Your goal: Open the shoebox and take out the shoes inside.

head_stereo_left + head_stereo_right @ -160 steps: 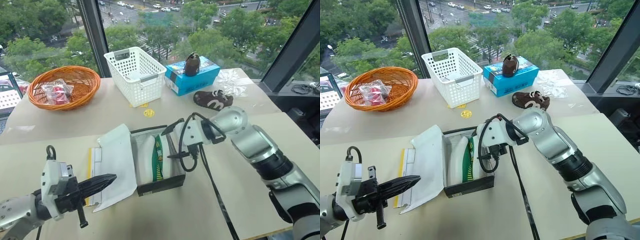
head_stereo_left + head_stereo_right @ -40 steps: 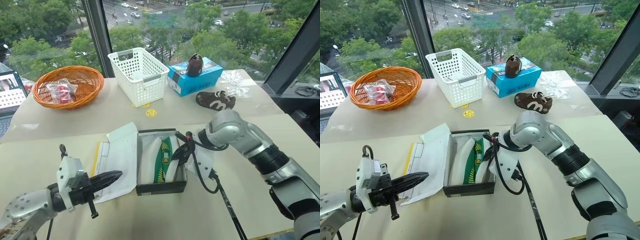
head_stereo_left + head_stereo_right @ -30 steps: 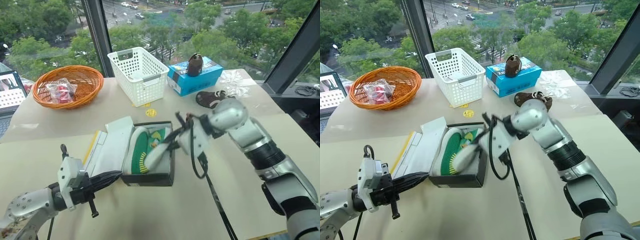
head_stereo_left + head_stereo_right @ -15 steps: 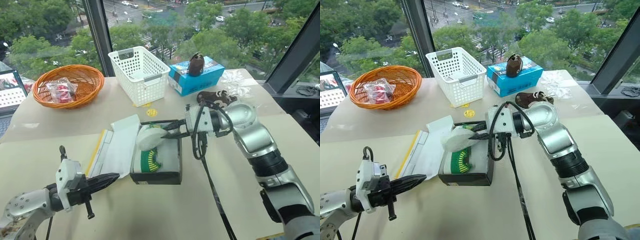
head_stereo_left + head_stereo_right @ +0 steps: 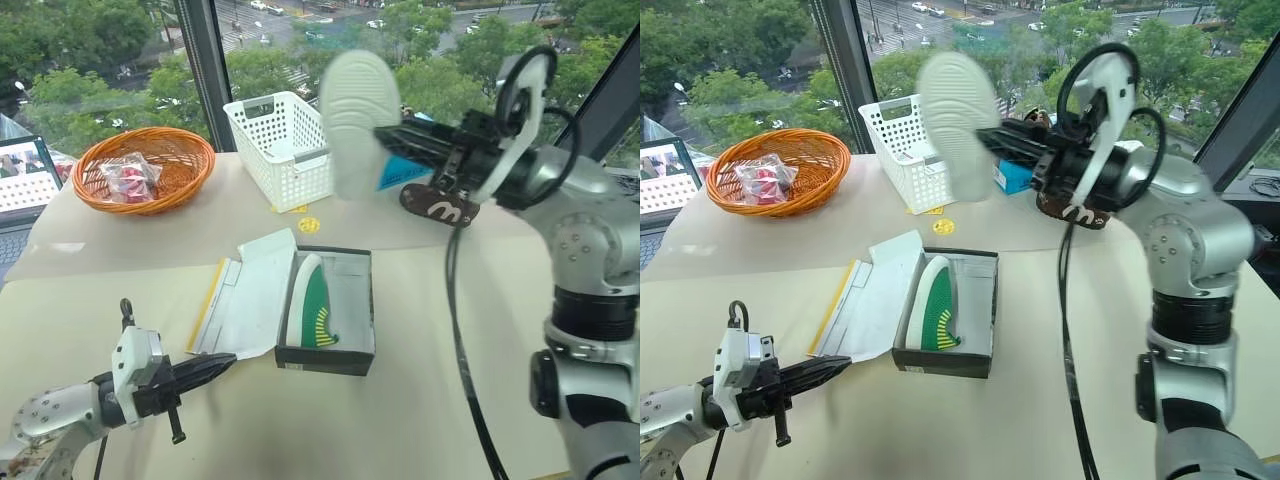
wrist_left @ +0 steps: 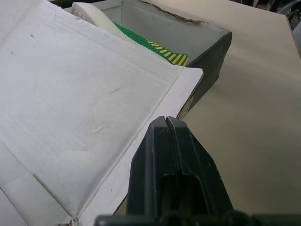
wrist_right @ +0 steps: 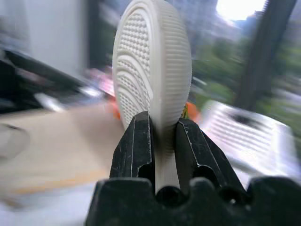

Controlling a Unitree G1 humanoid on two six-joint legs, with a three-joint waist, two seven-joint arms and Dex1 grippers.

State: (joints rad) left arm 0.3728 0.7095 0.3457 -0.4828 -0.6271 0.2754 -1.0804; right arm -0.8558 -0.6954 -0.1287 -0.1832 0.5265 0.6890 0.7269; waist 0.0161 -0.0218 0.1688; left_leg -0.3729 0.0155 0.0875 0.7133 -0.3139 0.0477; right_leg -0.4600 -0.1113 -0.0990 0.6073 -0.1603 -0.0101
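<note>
The right end effector (image 7: 162, 141) is raised high above the worktop (image 5: 470, 330), its two black fingers pinched on one green shoe (image 5: 358, 115), which shows its pale ribbed sole toward the camera. In the right wrist view the shoe's edge sits squeezed in the narrow gap between the fingers. The lifted shoe hangs in front of the white plastic basket (image 5: 275, 140) and the blue box (image 5: 395, 172) at the far side of the worktop.

The shoebox (image 5: 328, 312) lies open near the middle of the worktop, its lid (image 5: 250, 290) folded flat toward the robot's left with the white inside facing up. The second green shoe (image 5: 312, 305) rests inside against the box's left wall, lying on its side with the yellow stripes at the near end.

The left end effector (image 5: 205, 370) hovers low at the near left, fingers pressed fully together and holding nothing, its tip just beside the near corner of the lid.

A dark brown shoe (image 5: 438, 205) lies beyond the box, and an orange wicker basket (image 5: 140, 170) holding a wrapped packet sits far left.
</note>
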